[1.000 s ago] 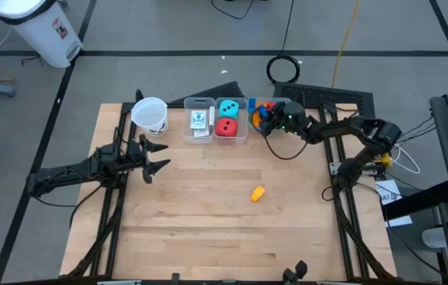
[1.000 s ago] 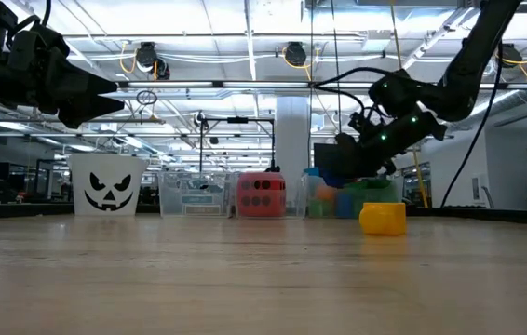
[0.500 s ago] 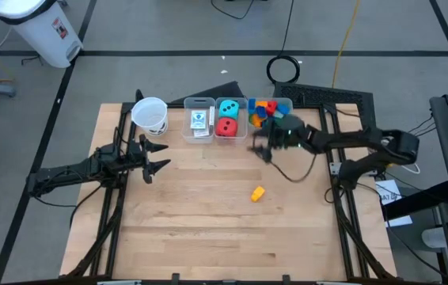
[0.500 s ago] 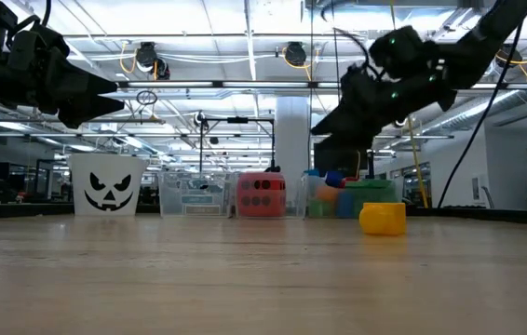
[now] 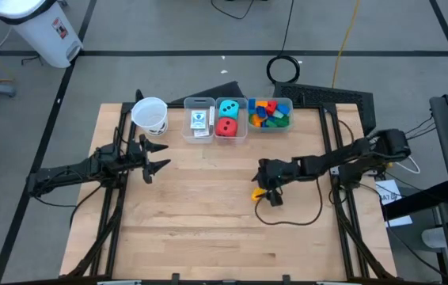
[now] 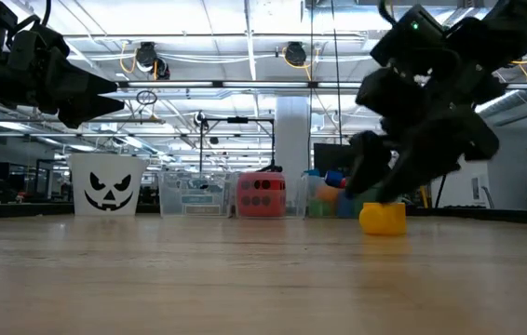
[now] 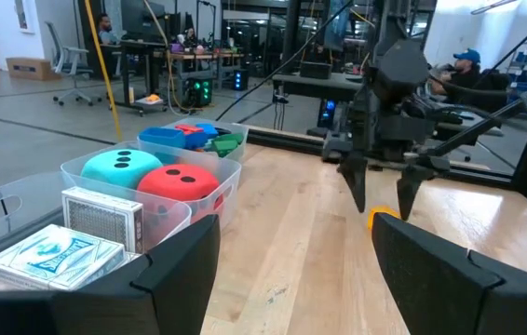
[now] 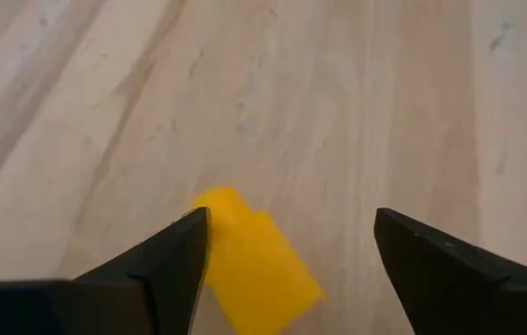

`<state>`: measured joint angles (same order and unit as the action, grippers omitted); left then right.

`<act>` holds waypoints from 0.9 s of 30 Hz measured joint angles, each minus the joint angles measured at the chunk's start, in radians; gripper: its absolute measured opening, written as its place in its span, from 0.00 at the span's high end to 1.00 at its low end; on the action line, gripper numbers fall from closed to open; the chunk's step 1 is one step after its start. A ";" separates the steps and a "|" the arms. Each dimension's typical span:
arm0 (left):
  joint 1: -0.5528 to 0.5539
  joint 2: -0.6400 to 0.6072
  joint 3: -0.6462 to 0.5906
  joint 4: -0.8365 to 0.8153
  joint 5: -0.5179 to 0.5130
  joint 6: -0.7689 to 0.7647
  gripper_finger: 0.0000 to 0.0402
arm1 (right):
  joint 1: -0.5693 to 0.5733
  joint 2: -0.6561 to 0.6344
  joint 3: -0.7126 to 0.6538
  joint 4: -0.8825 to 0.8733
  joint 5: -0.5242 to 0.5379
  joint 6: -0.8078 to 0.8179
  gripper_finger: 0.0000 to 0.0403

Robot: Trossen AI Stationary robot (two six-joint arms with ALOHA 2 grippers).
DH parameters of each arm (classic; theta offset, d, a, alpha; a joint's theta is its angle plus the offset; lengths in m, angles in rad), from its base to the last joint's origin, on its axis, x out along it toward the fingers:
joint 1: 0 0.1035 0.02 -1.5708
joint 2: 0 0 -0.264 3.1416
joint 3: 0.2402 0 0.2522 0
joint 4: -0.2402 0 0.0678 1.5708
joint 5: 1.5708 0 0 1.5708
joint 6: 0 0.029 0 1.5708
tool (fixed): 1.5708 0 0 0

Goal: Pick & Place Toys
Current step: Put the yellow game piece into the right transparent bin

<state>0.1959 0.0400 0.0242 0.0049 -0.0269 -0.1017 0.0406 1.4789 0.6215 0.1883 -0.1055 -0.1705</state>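
Note:
A small yellow brick (image 5: pixel 257 192) lies flat on the wooden table, right of the middle. My right gripper (image 5: pixel 267 190) hangs just over it, fingers pointing down and open. In the right wrist view the brick (image 8: pixel 254 261) shows between and below the two fingers, apart from them. It also shows under the fingertips in the left wrist view (image 7: pixel 382 219). My left gripper (image 5: pixel 154 156) waits open and empty at the table's left. The teal die (image 5: pixel 227 107) and red die (image 5: pixel 225 127) lie in the middle bin, the card packs (image 5: pixel 199 120) in the left bin, and several coloured bricks (image 5: pixel 270 113) in the right bin.
Three clear bins (image 5: pixel 212 101) stand in a row at the table's far edge, with a white paper cup (image 5: pixel 149 115) to their left. The wood around the yellow brick and toward the near edge is bare. A cable loops below my right arm (image 5: pixel 295 218).
My right gripper has left the brick bin at the far edge, swung toward the table's near edge and come down, and now hangs over the yellow brick. The brick has not moved.

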 joint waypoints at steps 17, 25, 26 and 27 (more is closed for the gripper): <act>0.000 0.000 0.000 0.004 0.000 0.000 0.29 | 0.007 0.049 0.000 -0.037 -0.076 0.027 0.52; 0.000 0.000 0.000 0.004 0.000 0.000 0.28 | 0.007 0.046 0.013 -0.042 -0.079 0.078 0.75; 0.000 0.000 0.000 0.004 0.000 0.000 0.29 | 0.007 0.037 0.025 -0.043 -0.083 0.100 0.76; 0.000 0.000 0.000 0.004 0.000 0.000 0.29 | 0.007 0.028 0.040 -0.042 -0.096 0.117 0.76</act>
<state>0.1959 0.0399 0.0242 0.0093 -0.0273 -0.1017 0.0478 1.5071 0.6619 0.1460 -0.2015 -0.0538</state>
